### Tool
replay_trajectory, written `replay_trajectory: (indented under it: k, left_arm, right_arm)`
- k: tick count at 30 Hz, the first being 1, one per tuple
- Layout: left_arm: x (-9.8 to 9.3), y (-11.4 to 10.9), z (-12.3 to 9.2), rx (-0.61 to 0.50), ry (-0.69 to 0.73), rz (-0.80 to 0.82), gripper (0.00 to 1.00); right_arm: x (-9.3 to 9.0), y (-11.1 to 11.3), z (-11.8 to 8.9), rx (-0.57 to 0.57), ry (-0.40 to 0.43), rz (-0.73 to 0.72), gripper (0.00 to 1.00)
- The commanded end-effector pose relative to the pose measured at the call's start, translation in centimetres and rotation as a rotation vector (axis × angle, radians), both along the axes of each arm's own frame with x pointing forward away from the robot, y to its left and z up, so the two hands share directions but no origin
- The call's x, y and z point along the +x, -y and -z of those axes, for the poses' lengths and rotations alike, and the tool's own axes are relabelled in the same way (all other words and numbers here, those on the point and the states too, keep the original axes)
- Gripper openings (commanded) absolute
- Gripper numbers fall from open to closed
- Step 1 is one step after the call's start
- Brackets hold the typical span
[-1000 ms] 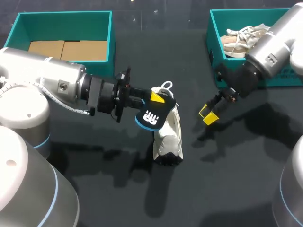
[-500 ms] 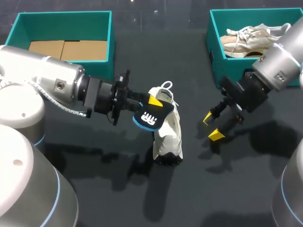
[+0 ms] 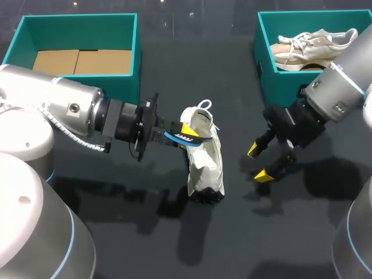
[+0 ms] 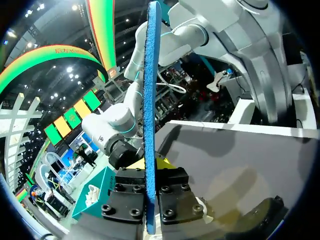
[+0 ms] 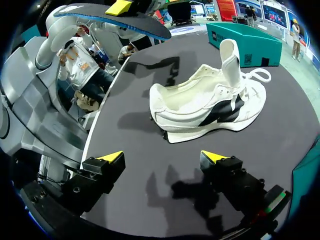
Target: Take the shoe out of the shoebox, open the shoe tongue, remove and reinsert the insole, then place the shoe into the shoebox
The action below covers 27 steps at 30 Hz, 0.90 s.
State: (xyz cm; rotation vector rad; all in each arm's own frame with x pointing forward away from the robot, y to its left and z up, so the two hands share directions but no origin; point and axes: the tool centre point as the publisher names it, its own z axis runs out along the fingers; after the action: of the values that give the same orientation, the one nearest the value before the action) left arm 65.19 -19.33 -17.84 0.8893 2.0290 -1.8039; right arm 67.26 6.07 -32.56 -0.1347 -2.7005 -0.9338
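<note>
A white shoe (image 3: pixel 204 160) with a black sole stands on the dark table, its tongue raised; it also shows ahead of my right gripper (image 5: pixel 164 157) as the white shoe (image 5: pixel 210 107). My left gripper (image 3: pixel 187 135) is shut on a black insole with a blue edge (image 3: pixel 181 138), held over the shoe's opening. The left wrist view shows the insole (image 4: pixel 150 110) edge-on between the fingers of my left gripper (image 4: pixel 151 167). My right gripper (image 3: pixel 257 163) stands open to the right of the shoe, nothing between its fingers. The insole (image 5: pixel 120 20) hangs above the shoe.
A teal box (image 3: pixel 136 58) with cardboard inside sits at the back left. Another teal shoebox (image 3: pixel 258 55) at the back right holds a beige shoe (image 3: pixel 308 46). Open table lies in front of the white shoe.
My left gripper turned the insole from face-up to nearly edge-on and drew it slightly left. My right gripper moved toward the front and rotated, still open.
</note>
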Motion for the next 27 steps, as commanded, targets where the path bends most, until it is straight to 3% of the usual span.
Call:
replay_trajectory:
  k: [1, 3, 4, 14, 16, 21, 27]
  left_arm:
    - [-0.6, 0.1, 1.3, -0.020, -0.090, -0.028, 0.00]
    - [-0.6, 0.2, 1.8, -0.008, -0.110, -0.042, 0.00]
    - [-0.7, 0.2, 1.9, 0.024, -0.036, -0.070, 0.00]
    - [-0.7, 0.2, 1.9, 0.024, -0.036, -0.070, 0.00]
    - [-0.8, 0.9, 2.8, 0.021, -0.067, -0.055, 0.00]
    - [-0.5, 2.0, 4.1, 0.003, -0.104, -0.053, 0.00]
    - [0.5, 2.7, 5.2, -0.018, -0.123, -0.078, 0.00]
  right_arm:
    - [-0.6, -1.1, 1.5, -0.014, 0.073, 0.011, 1.00]
    - [-0.5, -1.4, 2.4, -0.038, 0.096, 0.015, 1.00]
    - [-0.4, -1.4, 2.5, -0.047, 0.088, 0.002, 1.00]
    - [-0.4, -1.4, 2.5, -0.047, 0.088, 0.002, 1.00]
    - [0.0, -1.5, 2.9, -0.054, 0.087, 0.016, 1.00]
    - [0.9, -1.9, 3.6, -0.081, 0.178, 0.016, 1.00]
    - [1.4, -2.1, 3.5, -0.069, 0.222, 0.009, 1.00]
